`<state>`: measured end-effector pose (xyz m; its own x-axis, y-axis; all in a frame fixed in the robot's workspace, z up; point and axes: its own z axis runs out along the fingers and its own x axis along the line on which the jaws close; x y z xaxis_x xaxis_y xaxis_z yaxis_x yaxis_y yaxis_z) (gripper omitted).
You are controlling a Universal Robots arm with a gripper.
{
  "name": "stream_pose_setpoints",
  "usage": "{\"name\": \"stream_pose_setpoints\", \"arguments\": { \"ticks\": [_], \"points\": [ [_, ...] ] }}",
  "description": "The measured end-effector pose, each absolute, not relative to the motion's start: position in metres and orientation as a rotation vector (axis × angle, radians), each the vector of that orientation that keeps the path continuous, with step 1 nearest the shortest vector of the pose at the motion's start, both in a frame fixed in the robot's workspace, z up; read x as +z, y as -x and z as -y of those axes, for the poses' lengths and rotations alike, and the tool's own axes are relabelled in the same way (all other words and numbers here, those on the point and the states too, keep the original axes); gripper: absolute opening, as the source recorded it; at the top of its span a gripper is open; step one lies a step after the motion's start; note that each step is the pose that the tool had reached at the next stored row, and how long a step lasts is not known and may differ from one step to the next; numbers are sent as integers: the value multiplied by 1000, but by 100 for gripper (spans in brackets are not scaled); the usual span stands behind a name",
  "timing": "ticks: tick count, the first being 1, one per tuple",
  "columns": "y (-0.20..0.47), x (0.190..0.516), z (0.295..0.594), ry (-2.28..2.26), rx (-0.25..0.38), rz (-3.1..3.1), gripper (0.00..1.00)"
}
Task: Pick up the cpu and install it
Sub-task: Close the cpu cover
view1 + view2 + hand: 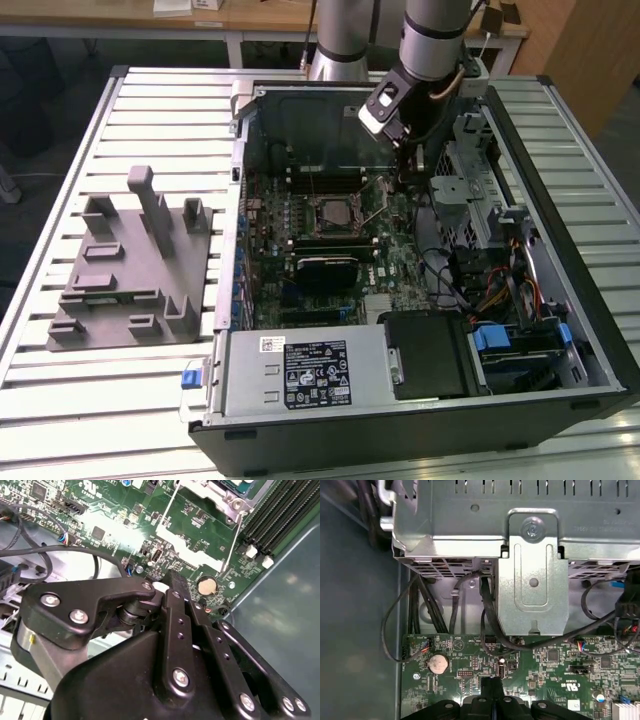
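The cpu (pixel 333 211) lies flat in its square holder in the middle of the green board (pixel 400 265). Farther back, at the board's edge on the exterior view's right, the gripper (pixel 403 178) hangs low over the board. Its fingers (pixel 486 690) are pressed together. A round battery (pixel 438 663) sits on the board near them.

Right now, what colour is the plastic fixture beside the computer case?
The fixture is plain grey; the exterior view shows it best.
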<state>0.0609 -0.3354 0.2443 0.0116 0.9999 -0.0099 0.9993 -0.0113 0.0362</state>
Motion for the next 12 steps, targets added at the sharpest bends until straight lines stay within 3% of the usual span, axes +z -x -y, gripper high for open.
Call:
{"name": "stream_pose_setpoints", "arguments": {
  "ticks": [12],
  "points": [
    [-61, 236, 335, -2211, 29, -2186, 11]
  ]
}}
